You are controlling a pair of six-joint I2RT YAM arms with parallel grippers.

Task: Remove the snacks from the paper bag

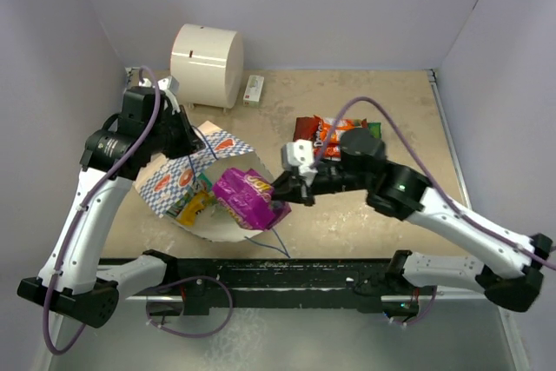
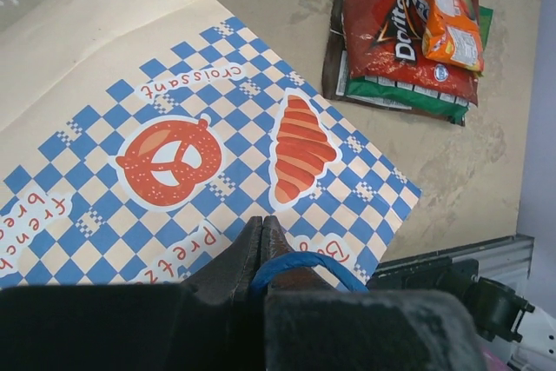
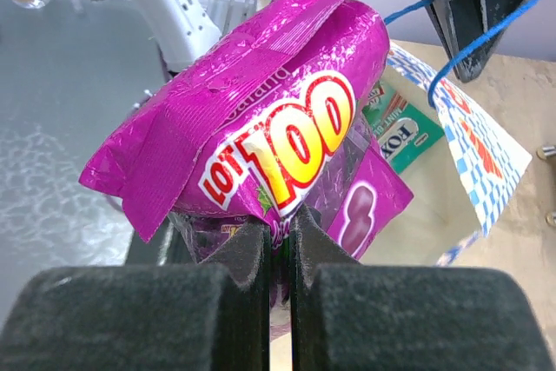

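My right claw (image 3: 278, 232) pinched the purple packet (image 3: 261, 128) by its bottom edge; it seemed light and slick. Left claw (image 2: 261, 232) nipped the blue cord (image 2: 300, 262)

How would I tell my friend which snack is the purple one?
Find the blue-and-white checkered paper bag on the left of the table. At its open mouth, the right gripper pinches a shiny packet. It is the only purple one, with a big yellow "100" on it.

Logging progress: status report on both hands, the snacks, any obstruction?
Left hand shut on blue cord handle of paper bag. Right hand shut on purple packet at the bag mouth. Green packet inside. No obstruction seen.
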